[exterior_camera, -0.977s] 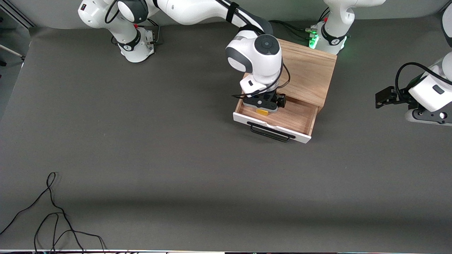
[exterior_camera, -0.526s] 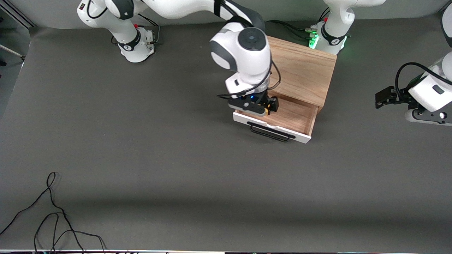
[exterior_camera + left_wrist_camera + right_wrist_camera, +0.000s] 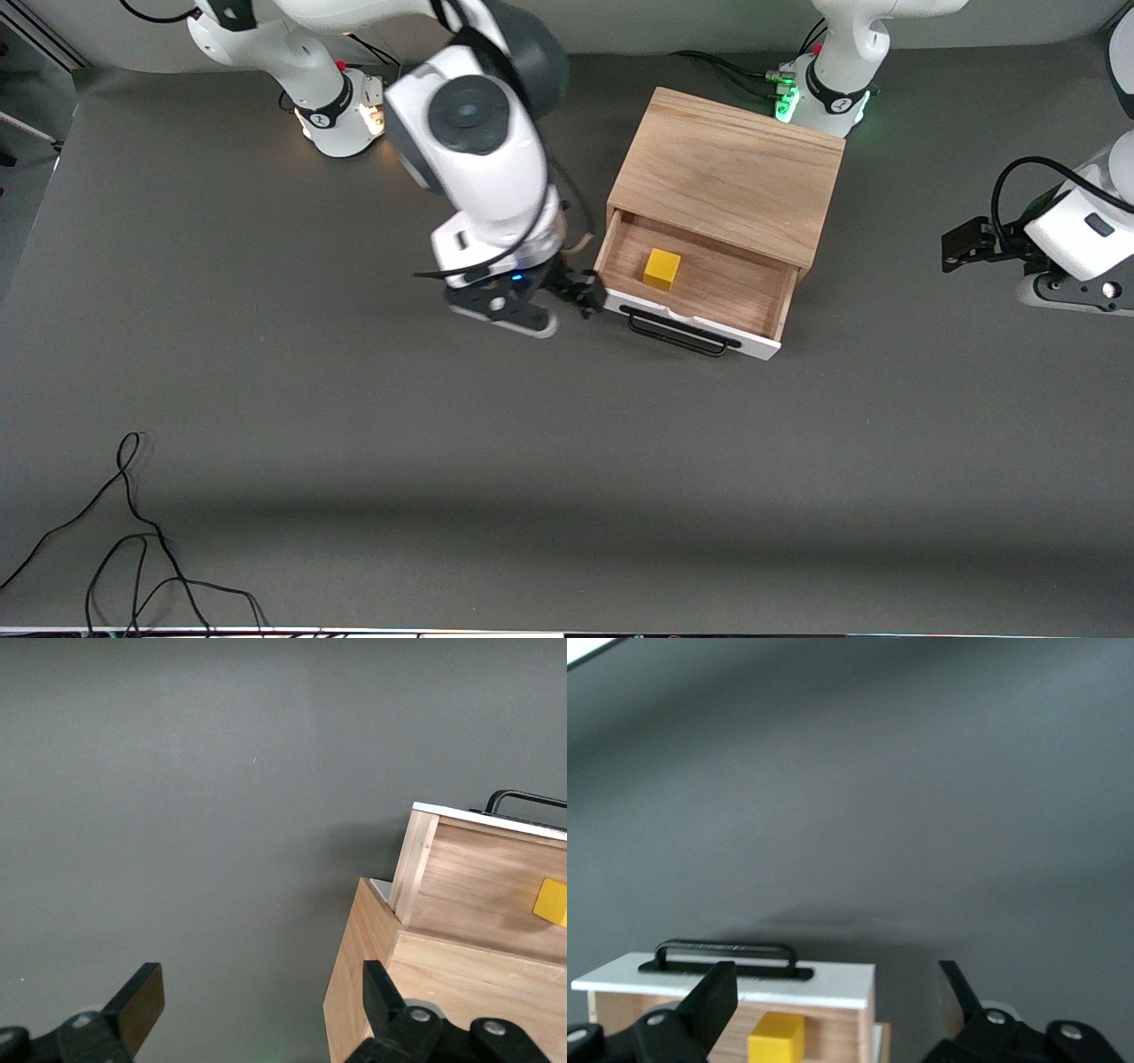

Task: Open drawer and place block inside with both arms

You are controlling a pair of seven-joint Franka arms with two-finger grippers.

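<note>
The drawer stands pulled out of the light oak cabinet, its white front and black handle facing the front camera. The yellow block rests alone on the drawer's wooden floor, nearer the right arm's end. My right gripper hangs open and empty over the table just outside the drawer's corner. In the right wrist view the block shows past the gripper. My left gripper waits, open and empty, over the table at the left arm's end. The left wrist view shows the gripper and the block.
A loose black cable lies on the grey table near the front camera at the right arm's end. The two arm bases stand along the table's edge farthest from the front camera, the left arm's base close to the cabinet.
My right gripper has risen out of the drawer and swung toward the right arm's end, leaving the block lying in the drawer. The left arm has not moved.
</note>
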